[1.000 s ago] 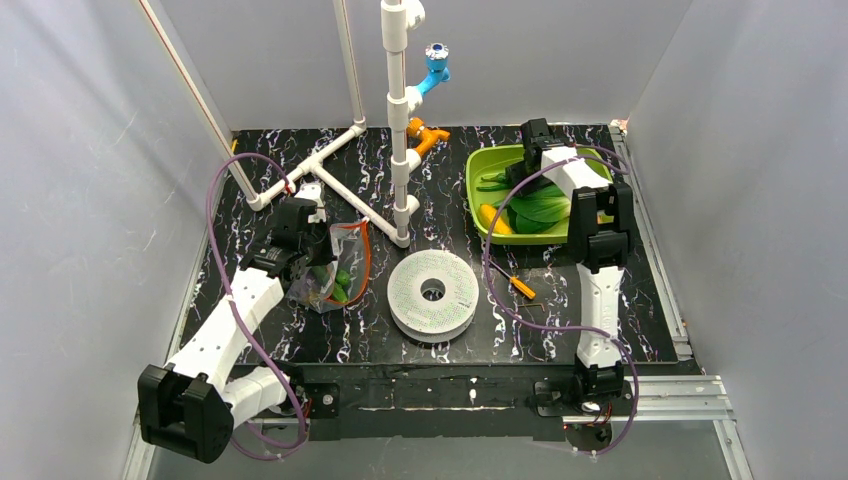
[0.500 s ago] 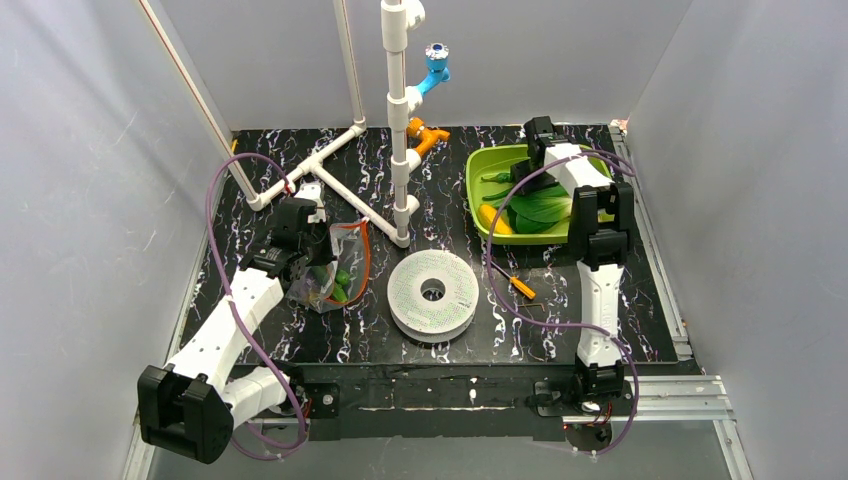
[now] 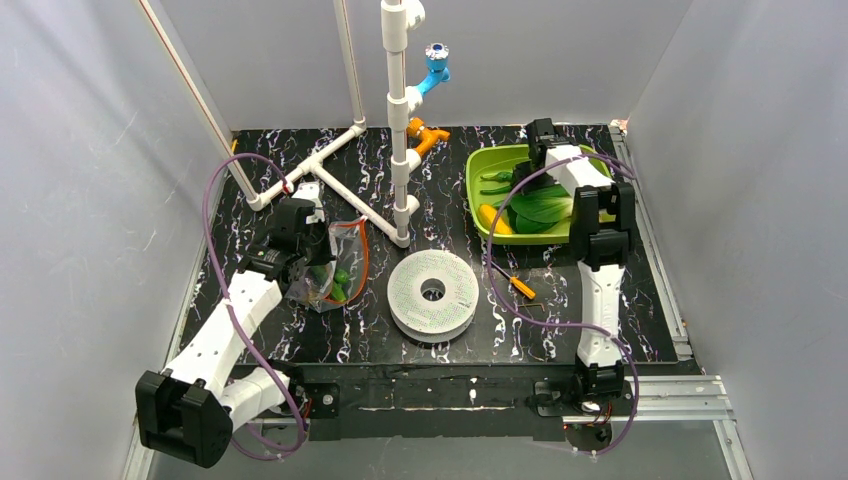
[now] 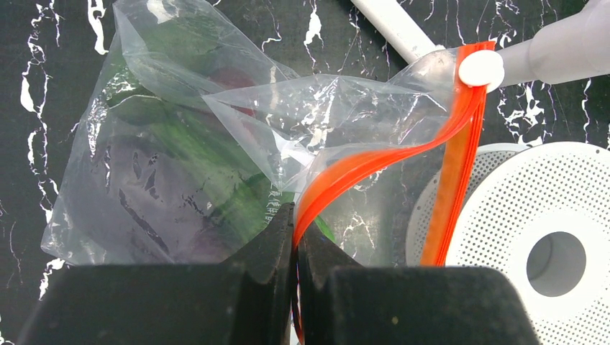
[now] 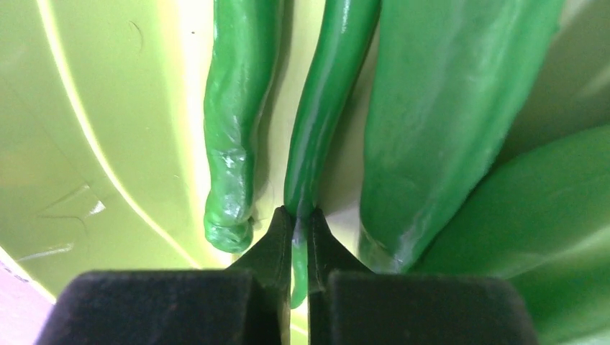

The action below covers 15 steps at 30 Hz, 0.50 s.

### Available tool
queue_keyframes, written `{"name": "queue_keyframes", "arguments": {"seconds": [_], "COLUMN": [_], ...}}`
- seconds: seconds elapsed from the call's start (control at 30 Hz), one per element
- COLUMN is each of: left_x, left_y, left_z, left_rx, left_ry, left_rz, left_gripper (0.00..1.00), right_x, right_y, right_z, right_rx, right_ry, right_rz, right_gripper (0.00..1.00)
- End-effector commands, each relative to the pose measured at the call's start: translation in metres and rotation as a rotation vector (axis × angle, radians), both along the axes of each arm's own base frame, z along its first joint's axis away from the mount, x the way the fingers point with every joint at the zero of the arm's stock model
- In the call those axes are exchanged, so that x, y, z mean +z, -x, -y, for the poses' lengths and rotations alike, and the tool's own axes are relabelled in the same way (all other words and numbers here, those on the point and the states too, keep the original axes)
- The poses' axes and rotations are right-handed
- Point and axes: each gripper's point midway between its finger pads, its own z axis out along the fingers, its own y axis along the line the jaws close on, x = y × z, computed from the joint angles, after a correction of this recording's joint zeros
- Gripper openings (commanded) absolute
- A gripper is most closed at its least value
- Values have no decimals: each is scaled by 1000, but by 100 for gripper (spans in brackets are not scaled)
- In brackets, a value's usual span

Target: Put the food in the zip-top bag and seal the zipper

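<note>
On the black marbled table (image 3: 330, 335), the left gripper (image 4: 293, 241) is pinching the zipper (image 4: 374, 164) of the zip-top bag (image 4: 180, 108), whose contents are blurring into dark green and purple shapes. In the lime-green tray (image 5: 108, 144), the right gripper (image 5: 295, 226) is clamping a thin green pepper (image 5: 327, 108), its tip hidden.

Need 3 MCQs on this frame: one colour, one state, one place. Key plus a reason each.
1. Colour of the strip along the mouth of the bag? A. blue B. orange-red C. white
2. The right pincer is: A. hanging open B. holding the bag C. shut on a thin green pepper in the tray
3. The screwdriver lies: A. on the table right of the white disc B. in the tray C. in the bag
Key: B, left wrist view shows it orange-red; C, right wrist view shows the tips closed on the pepper; A, top view shows it there.
</note>
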Motion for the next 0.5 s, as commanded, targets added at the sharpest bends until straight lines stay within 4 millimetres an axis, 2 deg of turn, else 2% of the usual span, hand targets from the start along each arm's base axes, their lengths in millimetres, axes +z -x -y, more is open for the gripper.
{"name": "queue_keyframes", "arguments": {"seconds": [0.0,0.2,0.37,0.47], "left_x": [15,17,21,22], "left_y": [-2,-2,0,1], "left_z": [-3,-3,-6,-8], "left_rx": [7,5,11,16], "left_ry": [-9,-11,-16,-22], "left_rz": [47,50,69,70], "left_gripper": [0,0,0,0], "right_x": [35,107,144,161], "right_y": [6,6,22,44], "right_z": [8,19,12,-1], "right_rx": [38,155,392,564], "right_ry": [22,89,156,163], "right_rz": [94,312,497,587], "right_gripper": [1,1,1,1]}}
